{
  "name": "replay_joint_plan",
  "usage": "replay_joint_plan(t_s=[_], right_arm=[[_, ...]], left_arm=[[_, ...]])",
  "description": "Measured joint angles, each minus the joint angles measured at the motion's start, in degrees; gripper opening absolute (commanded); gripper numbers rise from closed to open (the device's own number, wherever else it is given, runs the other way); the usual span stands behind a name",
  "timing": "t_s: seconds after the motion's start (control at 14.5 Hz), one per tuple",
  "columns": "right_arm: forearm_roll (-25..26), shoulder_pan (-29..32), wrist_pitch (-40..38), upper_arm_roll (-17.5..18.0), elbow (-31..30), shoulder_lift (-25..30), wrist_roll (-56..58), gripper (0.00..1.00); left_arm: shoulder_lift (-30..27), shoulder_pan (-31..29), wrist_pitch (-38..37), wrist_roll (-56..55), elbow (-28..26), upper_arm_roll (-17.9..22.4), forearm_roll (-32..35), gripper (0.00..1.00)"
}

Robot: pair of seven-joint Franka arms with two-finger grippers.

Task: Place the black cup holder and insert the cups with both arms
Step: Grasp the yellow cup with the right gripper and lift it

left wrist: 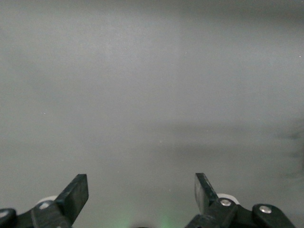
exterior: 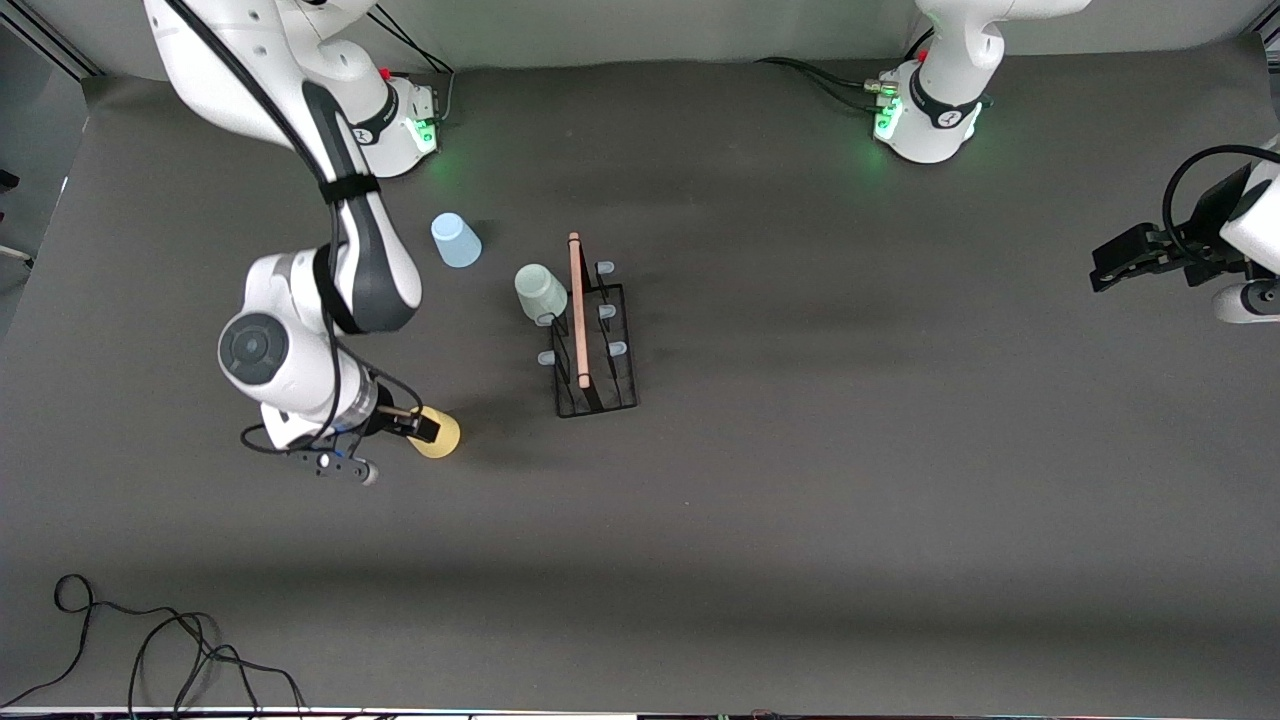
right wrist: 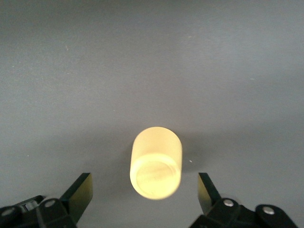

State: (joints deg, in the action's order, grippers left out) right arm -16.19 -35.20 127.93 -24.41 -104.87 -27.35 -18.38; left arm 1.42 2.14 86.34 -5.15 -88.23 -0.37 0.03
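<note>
Right arm bent low over the tabletop, right gripper at the yellow cup, jaws apart above the cup, not clamped. Yellow cup upside down, base up, nearer the camera than the rack. Rack stands mid-table, its wooden handle running toward the camera. Green cup hangs tilted on a rack peg. Blue cup stands upside down toward the right arm's end. Left arm waits at the table's edge, left gripper with jaws apart, nothing in them.
</note>
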Motion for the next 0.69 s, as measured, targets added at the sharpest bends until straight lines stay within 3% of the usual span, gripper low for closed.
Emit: replay_joint_plan(t_s=[0.21, 0.48, 0.62, 0.69], right_arm=[[-4.19, 0.83, 0.28, -0.09, 0.41, -2.16, 2.43, 0.98], [-4.44, -0.06, 3.66, 0.3, -1.87, -3.5, 2.43, 0.98], [-4.45, -0.98, 7.78, 0.4, -5.52, -3.9, 2.6, 0.87], [-4.45, -1.28, 9.52, 0.41, -7.33, -4.01, 2.97, 0.65]], left_arm=[[0.0, 0.0, -0.01, 0.0, -0.02, 0.0, 0.0, 1.0], [0.0, 0.0, -0.01, 0.0, -0.02, -0.01, 0.0, 1.0], [0.0, 0.0, -0.01, 0.0, -0.05, -0.01, 0.0, 1.0], [0.0, 0.0, -0.01, 0.0, -0.08, -0.02, 0.0, 1.0]])
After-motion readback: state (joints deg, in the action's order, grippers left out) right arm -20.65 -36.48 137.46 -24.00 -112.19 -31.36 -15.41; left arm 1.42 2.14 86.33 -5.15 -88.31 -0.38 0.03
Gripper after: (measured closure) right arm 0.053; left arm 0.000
